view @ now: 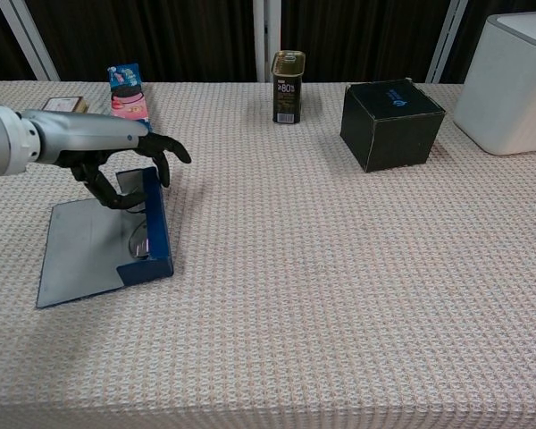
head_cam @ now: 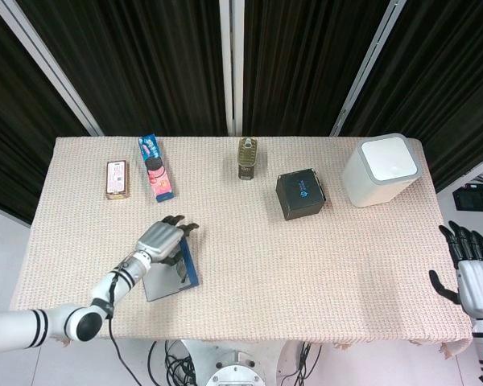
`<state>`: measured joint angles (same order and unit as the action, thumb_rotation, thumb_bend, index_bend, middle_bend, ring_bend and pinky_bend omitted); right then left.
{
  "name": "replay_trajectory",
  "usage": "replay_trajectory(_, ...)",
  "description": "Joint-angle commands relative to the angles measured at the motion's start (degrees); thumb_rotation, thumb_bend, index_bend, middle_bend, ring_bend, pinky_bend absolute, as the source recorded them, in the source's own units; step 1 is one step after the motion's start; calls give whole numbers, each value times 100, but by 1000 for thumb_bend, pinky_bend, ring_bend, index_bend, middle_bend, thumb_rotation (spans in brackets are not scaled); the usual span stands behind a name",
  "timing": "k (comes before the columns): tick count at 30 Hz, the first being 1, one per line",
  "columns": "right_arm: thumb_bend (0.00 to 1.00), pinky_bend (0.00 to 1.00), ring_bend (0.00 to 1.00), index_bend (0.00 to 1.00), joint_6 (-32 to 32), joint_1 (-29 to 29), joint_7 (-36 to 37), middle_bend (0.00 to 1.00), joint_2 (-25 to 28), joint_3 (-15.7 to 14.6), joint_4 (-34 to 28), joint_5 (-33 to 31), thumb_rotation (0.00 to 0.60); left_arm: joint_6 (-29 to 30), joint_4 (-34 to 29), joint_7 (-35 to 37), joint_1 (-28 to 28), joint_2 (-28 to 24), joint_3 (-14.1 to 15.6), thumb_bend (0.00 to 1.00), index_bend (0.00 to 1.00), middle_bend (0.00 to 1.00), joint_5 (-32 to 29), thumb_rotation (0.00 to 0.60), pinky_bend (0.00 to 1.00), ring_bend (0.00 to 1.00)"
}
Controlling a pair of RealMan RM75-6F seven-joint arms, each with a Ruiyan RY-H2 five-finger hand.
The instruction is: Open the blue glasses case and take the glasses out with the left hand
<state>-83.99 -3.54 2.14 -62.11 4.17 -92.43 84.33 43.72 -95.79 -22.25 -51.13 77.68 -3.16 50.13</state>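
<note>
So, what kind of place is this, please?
Probably a robot test room, not a home: one table under a beige woven cloth, black curtains behind it, and unrelated items set apart, such as a white lidded bin and a black cube box.

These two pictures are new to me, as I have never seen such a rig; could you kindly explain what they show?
They show a robot with two arms, each ending in a robot hand with fingers, working at a cloth-covered table. The head view looks down from above; the chest view looks across the table from lower down.

The left robot hand has its fingers curled over the far end of the open blue glasses case, which lies flat with its grey lid spread out. Glasses seem to show inside the case, faintly. The right robot hand waits past the table's right edge, fingers apart, holding nothing.

Also on the table: a black box, a white bin, a small can, a snack packet and a small flat box.
</note>
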Motion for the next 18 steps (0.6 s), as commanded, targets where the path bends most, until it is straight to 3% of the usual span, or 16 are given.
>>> replay_trajectory(1, 310, 0, 0, 0, 6, -5, -29, 0, 3, 0, -22, -3, 600, 28, 27, -29, -20, -57, 27, 480, 107, 260, -78, 600, 113, 0)
replay_trajectory(13, 312, 0, 0, 0, 4, -18, -102, 0, 9, 4, -79, 2, 600, -175, -214, -196, -209, -523, 252, 485, 108, 269, -780, 598, 127, 0)
replay_trajectory(18, 313, 0, 0, 0, 13, -32, -130, 0, 8, -4, -101, 26, 600, -166, -422, -338, -313, -726, 394, 488, 108, 297, -1052, 570, 137, 0)
